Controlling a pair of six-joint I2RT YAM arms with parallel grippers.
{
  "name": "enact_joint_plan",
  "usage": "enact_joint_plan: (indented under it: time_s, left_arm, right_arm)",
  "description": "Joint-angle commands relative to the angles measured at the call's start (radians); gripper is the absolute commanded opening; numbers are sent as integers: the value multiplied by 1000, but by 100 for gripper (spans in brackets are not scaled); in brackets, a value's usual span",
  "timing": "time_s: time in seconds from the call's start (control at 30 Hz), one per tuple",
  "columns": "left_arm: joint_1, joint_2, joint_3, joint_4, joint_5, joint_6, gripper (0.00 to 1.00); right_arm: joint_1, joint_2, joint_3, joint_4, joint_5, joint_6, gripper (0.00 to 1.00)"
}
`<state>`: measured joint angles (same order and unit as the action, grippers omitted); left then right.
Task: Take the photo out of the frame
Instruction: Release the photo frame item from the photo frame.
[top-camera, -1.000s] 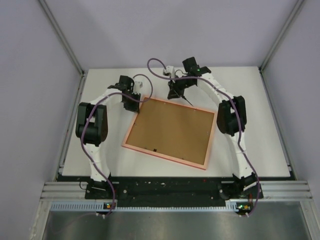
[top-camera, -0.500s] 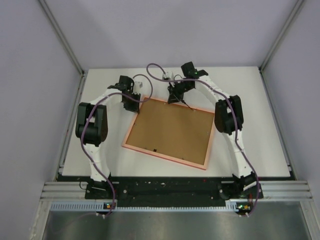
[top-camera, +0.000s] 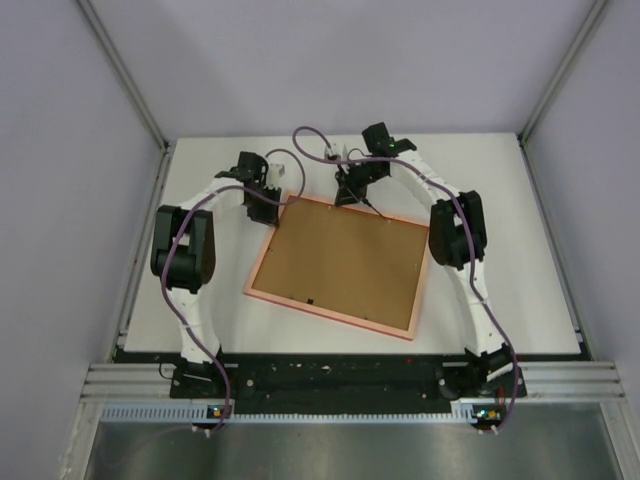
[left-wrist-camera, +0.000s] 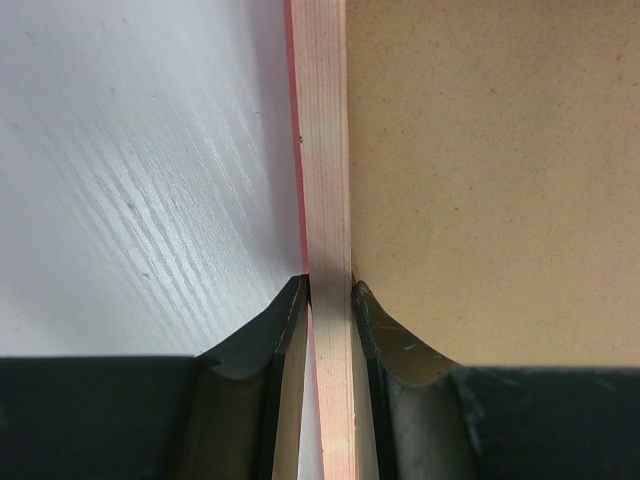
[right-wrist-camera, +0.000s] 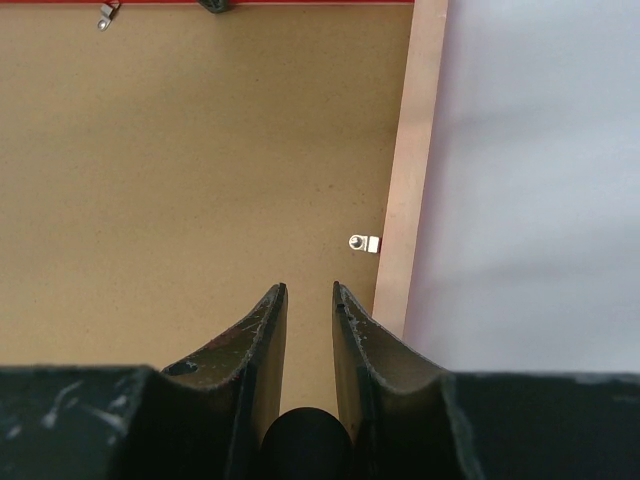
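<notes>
1. The frame lies back-up on the white counter, roughly mid-counter and skewed. Its far-left corner sits nearest the left arm.
2. A plain brown backing board fills the frame's opening. Only the pale pinkish rim shows around it, with a red outer edge visible in the wrist views.
3. The left gripper is at the frame's far-left corner. Its jaws are closed on the rim, one finger on the counter side and one on the board side.
4. The right gripper is over the backing board close to the far rim. Its jaws are narrowly parted with a black tool between them. The fingers are not touching the board.
5. A small metal clip sits on the board against the rim, just beside the right fingertips. A second clip shows at the adjoining edge.
</notes>
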<state>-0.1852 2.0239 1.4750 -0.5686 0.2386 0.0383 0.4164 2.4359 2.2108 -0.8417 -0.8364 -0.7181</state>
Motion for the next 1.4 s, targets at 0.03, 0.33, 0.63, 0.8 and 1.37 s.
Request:
enact_joint_plan:
  time_s: [0.03, 0.33, 0.63, 0.8, 1.37]
  left_arm:
    - [-3, -53, -13, -16, 38, -17, 3]
    - [-3, -53, -13, -16, 33, -15, 3]
    - [-3, -56, -16, -16, 10, -15, 0]
    - [-3, -57, -18, -14, -7, -20, 0]
    - [-2, -60, -30, -1, -74, -35, 0]
  right_arm:
    - [5, -3, 44, 1, -17, -44, 0]
    - [-8, 0, 40, -25, 7, -73, 0]
    - [-24, 0, 32, -49, 8, -90, 0]
    - [-37, 0, 27, -65, 7, -98, 0]
    - [-70, 57, 87, -97, 60, -69, 0]
